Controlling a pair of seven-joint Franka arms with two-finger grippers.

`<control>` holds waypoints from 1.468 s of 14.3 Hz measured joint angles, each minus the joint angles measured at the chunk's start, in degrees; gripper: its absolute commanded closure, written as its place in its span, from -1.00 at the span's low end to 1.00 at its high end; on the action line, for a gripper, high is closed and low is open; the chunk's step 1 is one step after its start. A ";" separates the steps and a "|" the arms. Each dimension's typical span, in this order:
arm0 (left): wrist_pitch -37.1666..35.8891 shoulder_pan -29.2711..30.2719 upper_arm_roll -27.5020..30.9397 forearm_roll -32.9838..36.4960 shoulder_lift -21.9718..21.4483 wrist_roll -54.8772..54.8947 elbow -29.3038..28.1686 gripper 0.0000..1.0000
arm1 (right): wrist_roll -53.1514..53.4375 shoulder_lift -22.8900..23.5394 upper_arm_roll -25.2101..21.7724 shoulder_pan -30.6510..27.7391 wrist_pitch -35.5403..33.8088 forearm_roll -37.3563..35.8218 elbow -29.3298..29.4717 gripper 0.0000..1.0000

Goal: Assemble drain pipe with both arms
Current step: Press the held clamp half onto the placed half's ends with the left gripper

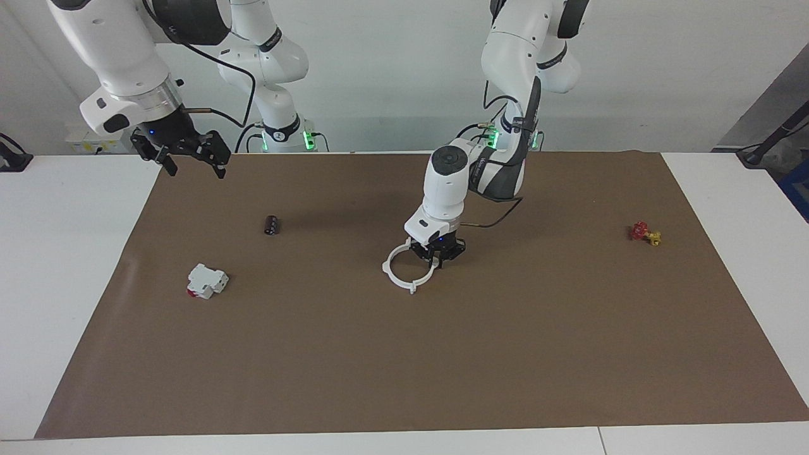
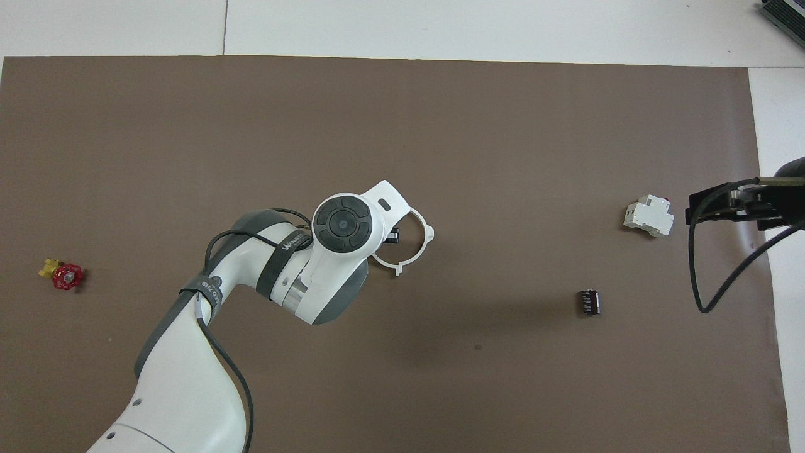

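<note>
The drain pipe (image 1: 413,289) is one joined flat white ring with small nubs, lying in the middle of the brown mat. It also shows in the overhead view (image 2: 430,234), partly hidden under the left arm's wrist. My left gripper (image 1: 435,259) is down at the mat, its fingers closed over the ring's rim on the side toward the left arm's end. In the overhead view the wrist covers this gripper. My right gripper (image 1: 193,165) is open and empty. It waits high over the mat's edge at the right arm's end and also shows in the overhead view (image 2: 695,207).
A blocky white part with a red spot (image 1: 206,280) (image 2: 648,216) and a small black cylinder (image 1: 272,225) (image 2: 589,302) lie toward the right arm's end. A small red and yellow piece (image 1: 644,232) (image 2: 63,275) lies toward the left arm's end.
</note>
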 measured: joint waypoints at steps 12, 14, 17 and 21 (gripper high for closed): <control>0.86 0.00 0.15 0.00 -0.01 -0.02 0.00 1.00 | 0.00 0.00 0.00 0.00 0.00 0.00 0.00 -1.00; 0.88 0.00 0.15 0.00 -0.01 -0.02 0.00 1.00 | 0.00 0.00 0.00 0.00 0.00 0.00 0.00 -1.00; 0.88 0.00 0.17 0.00 -0.01 -0.02 0.00 1.00 | 0.00 0.00 0.00 0.00 0.00 0.00 0.00 -1.00; 1.90 0.00 0.20 0.00 -0.01 -0.02 0.00 1.00 | 0.00 0.00 0.00 0.00 0.00 0.00 0.00 -0.99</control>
